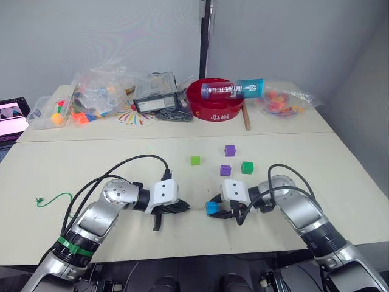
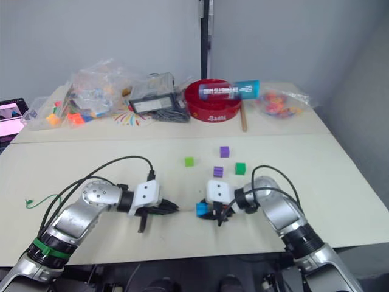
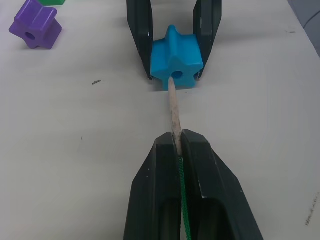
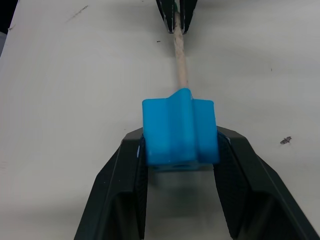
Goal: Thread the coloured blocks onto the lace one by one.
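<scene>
Red plastic marks the bowl (image 1: 214,100) at the back of the table (image 1: 340,176), with a blue-capped tube (image 1: 234,89) lying across its rim; clear bags (image 1: 100,91) of orange and yellow toy pieces sit to its left, and another bag (image 1: 281,101) to its right. The blue block (image 3: 176,59), star-shaped with a hole through its middle, is clamped between the fingers of the right gripper (image 1: 217,208) near the front edge. The left gripper (image 3: 177,145) pinches the lace (image 3: 183,190) shut just behind its pale stiff tip (image 3: 173,107), whose end sits just short of the block's hole. The lace's green tail (image 1: 53,199) lies at far left. Two purple blocks (image 1: 230,150) (image 1: 225,170), a light green block (image 1: 195,160) and a dark green block (image 1: 247,167) rest loose behind the grippers.
</scene>
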Robot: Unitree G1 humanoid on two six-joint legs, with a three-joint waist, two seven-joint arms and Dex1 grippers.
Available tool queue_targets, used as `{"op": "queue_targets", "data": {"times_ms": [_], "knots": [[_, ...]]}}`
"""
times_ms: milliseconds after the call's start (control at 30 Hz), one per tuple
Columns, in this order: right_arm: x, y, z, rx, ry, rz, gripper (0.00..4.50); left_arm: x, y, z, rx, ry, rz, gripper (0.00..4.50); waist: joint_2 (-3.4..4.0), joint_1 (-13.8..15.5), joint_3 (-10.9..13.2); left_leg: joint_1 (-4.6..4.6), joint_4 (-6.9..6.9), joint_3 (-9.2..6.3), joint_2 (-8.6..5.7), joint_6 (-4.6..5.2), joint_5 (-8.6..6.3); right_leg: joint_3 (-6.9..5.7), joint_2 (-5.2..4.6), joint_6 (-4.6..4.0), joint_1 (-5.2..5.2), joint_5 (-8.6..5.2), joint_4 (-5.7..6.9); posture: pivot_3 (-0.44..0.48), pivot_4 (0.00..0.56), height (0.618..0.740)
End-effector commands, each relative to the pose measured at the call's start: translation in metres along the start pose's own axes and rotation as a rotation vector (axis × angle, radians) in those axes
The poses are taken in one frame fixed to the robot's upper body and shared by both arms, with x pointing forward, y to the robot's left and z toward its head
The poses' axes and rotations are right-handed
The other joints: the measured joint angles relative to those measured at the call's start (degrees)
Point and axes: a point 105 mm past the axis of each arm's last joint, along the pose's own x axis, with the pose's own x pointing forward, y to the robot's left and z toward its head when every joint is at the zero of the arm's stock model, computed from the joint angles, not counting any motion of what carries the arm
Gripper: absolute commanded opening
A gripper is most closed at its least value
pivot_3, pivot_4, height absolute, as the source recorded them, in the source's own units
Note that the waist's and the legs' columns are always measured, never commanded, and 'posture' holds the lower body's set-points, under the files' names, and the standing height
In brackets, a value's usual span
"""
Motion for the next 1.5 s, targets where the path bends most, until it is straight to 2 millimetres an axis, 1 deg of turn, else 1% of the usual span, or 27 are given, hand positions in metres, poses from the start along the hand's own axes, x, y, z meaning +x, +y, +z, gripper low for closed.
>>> {"op": "queue_targets", "data": {"times_ms": [33,200,467,633,1000,1167,1300,1400,1500], "knots": [[0.002,0.006,0.005,-0.021,-0.001,0.021,1.34,0.004,0.001,0.011,0.034,-0.018,-0.006,0.00,0.00,-0.02,0.00,0.00,0.02,0.00,0.00,0.01,-0.01,0.00,0.00,0.00,0.01,0.00,0.00,0.000,0.150,0.740],[0.003,0.005,0.005,-0.016,0.005,0.015,1.34,0.007,-0.001,0.015,0.038,-0.026,-0.022,0.00,0.00,0.02,0.00,-0.01,0.06,-0.01,0.00,0.02,-0.01,-0.01,0.00,0.00,0.01,0.00,0.00,0.000,0.150,0.740],[0.004,0.001,0.002,-0.011,0.022,-0.002,1.34,0.006,-0.005,0.018,0.041,-0.028,-0.039,0.00,0.00,0.02,0.00,0.00,0.12,-0.01,0.00,0.03,-0.02,-0.01,0.00,0.00,0.03,0.00,0.00,0.000,0.150,0.740],[0.006,0.002,0.002,-0.011,0.026,0.002,1.34,0.008,-0.007,0.024,0.043,-0.047,-0.042,0.00,0.00,-0.06,0.00,0.00,0.15,-0.01,0.00,0.03,-0.02,0.00,0.00,0.00,0.04,0.00,0.00,0.000,0.150,0.740],[0.009,0.004,0.002,-0.013,0.031,0.014,1.34,0.012,-0.006,0.028,0.043,-0.052,-0.034,0.00,0.00,-0.10,0.00,0.00,0.14,-0.02,0.02,0.04,-0.02,0.00,0.02,0.00,0.02,0.00,0.00,0.000,0.150,0.740],[0.010,0.004,0.002,-0.008,0.032,0.011,1.34,0.022,-0.008,0.037,0.047,-0.095,-0.063,0.00,0.00,-0.09,0.00,0.00,0.14,-0.02,0.01,0.03,-0.02,0.00,0.02,0.00,0.02,0.00,0.00,0.000,0.150,0.740],[0.012,0.001,0.002,-0.006,0.035,0.000,1.34,0.031,-0.010,0.041,0.016,-0.131,-0.105,0.00,0.00,-0.09,0.00,0.00,0.16,-0.02,0.01,0.03,-0.02,0.00,0.02,0.00,0.03,0.00,0.00,0.000,0.150,0.740],[0.012,0.000,0.004,-0.006,0.029,-0.005,1.34,0.044,-0.010,0.034,-0.049,-0.146,-0.122,0.00,0.00,0.01,0.00,0.00,0.16,-0.01,0.00,0.04,-0.02,0.00,0.01,0.00,0.04,0.00,0.00,0.000,0.150,0.740],[0.012,0.000,0.004,-0.003,0.030,-0.013,1.34,0.047,-0.011,0.034,-0.062,-0.165,-0.133,0.00,-0.01,0.19,-0.01,0.03,0.23,-0.04,-0.02,0.03,-0.02,-0.02,-0.01,0.00,0.13,0.00,-0.01,0.000,0.150,0.740]]}}
